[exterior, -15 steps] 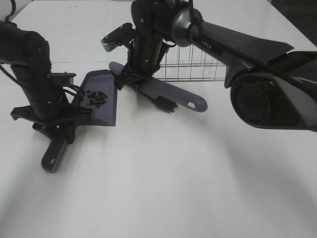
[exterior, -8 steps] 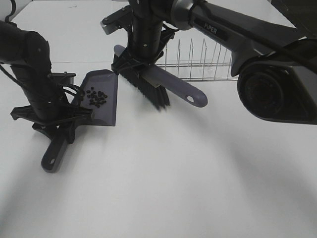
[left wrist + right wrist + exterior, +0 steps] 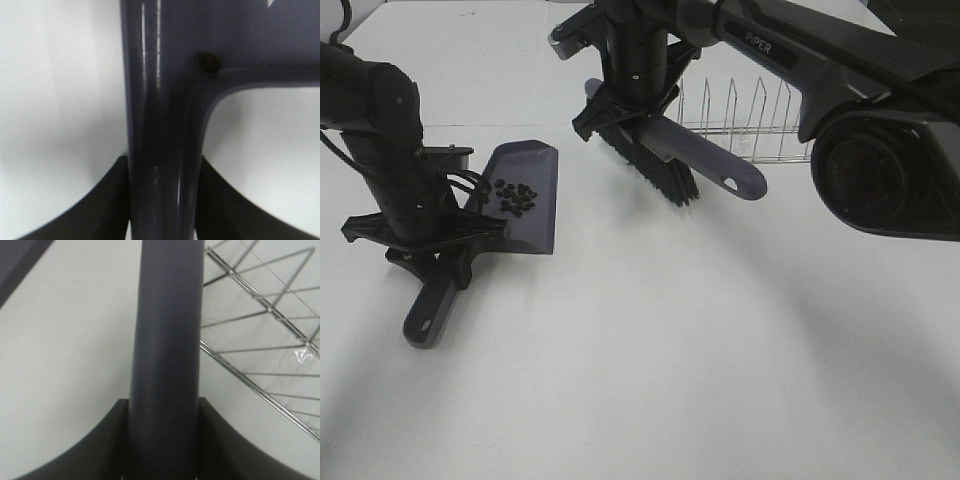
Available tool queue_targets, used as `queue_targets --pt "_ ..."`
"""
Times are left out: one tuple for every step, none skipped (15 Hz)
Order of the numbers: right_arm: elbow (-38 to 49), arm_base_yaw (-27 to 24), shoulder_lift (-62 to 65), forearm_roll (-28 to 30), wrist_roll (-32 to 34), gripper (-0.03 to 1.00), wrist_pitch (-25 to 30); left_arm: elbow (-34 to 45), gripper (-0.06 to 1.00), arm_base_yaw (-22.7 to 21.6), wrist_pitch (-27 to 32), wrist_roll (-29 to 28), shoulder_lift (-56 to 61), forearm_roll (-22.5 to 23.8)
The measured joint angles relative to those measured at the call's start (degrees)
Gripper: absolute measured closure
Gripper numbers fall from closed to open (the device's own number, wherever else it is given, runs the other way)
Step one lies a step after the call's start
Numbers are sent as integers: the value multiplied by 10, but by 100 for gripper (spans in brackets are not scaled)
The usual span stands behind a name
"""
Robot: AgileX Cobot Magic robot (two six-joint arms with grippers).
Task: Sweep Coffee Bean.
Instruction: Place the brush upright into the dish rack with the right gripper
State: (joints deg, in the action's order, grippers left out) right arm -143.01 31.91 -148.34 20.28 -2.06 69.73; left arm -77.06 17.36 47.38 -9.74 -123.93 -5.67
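Note:
The coffee bean cluster (image 3: 515,196) lies inside the grey dustpan (image 3: 532,215), which rests flat on the white table at the left. My left gripper (image 3: 432,250) is shut on the dustpan's handle (image 3: 426,308); in the left wrist view the handle (image 3: 160,120) runs between my dark fingers (image 3: 102,207). My right gripper (image 3: 618,112) is shut on the grey brush (image 3: 712,167), held above the table to the right of the dustpan and apart from it, black bristles (image 3: 660,176) pointing down. The right wrist view shows the brush handle (image 3: 167,340) clamped between the fingers (image 3: 90,450).
A wire dish rack (image 3: 750,120) stands behind the brush at the back right, and its wires (image 3: 260,340) show close beside the handle in the right wrist view. White tabletop (image 3: 670,360) fills the front. A dark joint of my right arm sits at the right edge.
My right arm has lifted the brush and carried it right, away from the dustpan's mouth, turning its bristles downward. The left arm, dustpan and beans have stayed put.

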Motion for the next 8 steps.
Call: queue_targets --pt "0 -11 5 0 1 69 5 -1 62 2 0 6 0 -1" --pt "0 -24 16 -4 1 69 6 -1 62 7 0 8 0 -1" --pt "0 -37 31 -19 1 69 6 -1 62 15 1 9 0 -2" --pt "0 -48 47 -38 1 69 7 -1 62 24 3 9 0 -2" --pt "0 -58 65 -51 1 69 7 -1 62 35 5 9 0 -3" --pt "0 -69 85 -60 1 69 8 -1 62 44 7 9 0 -3" --pt "5 -85 113 -65 2 69 8 -1 62 56 14 9 0 -4" --pt "15 -99 135 -66 2 69 9 -1 62 58 15 9 0 -5"
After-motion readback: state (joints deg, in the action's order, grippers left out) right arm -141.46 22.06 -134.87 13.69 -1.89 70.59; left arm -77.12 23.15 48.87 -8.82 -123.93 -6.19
